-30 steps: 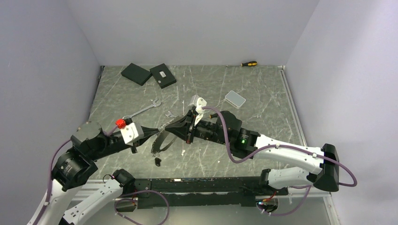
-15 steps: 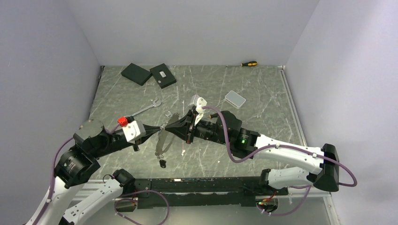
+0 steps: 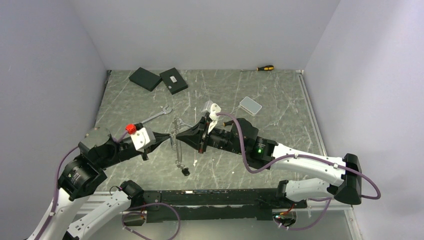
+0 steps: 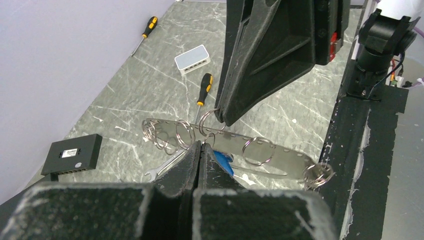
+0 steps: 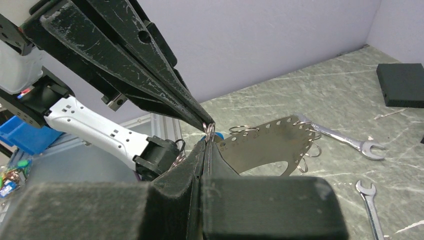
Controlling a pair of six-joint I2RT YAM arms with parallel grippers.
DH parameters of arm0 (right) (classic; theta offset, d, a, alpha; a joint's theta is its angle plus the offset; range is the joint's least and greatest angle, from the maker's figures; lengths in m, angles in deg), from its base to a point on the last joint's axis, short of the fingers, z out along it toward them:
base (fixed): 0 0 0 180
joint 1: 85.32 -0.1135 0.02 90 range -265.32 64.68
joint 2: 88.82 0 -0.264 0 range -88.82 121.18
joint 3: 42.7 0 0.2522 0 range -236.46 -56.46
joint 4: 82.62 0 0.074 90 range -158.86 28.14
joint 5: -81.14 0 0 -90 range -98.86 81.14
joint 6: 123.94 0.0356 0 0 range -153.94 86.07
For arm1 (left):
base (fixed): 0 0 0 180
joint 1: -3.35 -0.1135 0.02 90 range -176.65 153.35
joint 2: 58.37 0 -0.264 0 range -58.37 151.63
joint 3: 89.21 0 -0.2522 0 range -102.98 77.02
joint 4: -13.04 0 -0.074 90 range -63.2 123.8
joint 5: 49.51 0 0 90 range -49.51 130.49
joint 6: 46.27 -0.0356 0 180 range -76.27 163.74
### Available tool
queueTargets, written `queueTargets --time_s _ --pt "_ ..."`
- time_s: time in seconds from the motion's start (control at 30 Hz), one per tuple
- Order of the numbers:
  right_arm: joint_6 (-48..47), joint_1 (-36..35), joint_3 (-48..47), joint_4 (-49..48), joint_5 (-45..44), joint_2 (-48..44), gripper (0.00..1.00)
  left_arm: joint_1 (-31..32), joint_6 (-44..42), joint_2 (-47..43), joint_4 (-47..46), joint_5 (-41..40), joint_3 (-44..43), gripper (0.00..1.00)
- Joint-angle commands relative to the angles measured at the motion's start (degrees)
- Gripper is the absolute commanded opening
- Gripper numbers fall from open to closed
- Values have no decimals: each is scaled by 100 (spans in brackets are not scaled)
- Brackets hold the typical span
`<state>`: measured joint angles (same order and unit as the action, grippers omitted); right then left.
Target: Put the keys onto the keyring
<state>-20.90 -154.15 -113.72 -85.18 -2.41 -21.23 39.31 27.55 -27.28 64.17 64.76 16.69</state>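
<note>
The keyring is a curved flat metal band with holes and several small wire rings; it hangs in the air between both grippers. My left gripper and right gripper meet tip to tip, each shut on a small ring at the band's top. The left wrist view shows my left gripper shut at the band. The right wrist view shows my right gripper shut on a ring. One key lies on the table behind the left arm; both keys show in the right wrist view.
Two black boxes lie at the back left. A white box lies right of centre. A yellow-and-black screwdriver lies by the back wall; a second one shows in the left wrist view. A black fob dangles from the band.
The band has swung from slanting left to hanging almost straight down, and its black fob has moved right. My left gripper has shifted slightly. The right arm has hardly moved.
</note>
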Motion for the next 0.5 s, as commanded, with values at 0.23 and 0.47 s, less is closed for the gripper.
queueTargets --time_s 0.23,0.47 --pt "154 -51 -57 -272 101 -270 0 -11 -34 10 -313 -474 -121 0" --pt "172 -51 -75 -428 -151 -213 0 -16 -34 -6 -307 -239 -119 0"
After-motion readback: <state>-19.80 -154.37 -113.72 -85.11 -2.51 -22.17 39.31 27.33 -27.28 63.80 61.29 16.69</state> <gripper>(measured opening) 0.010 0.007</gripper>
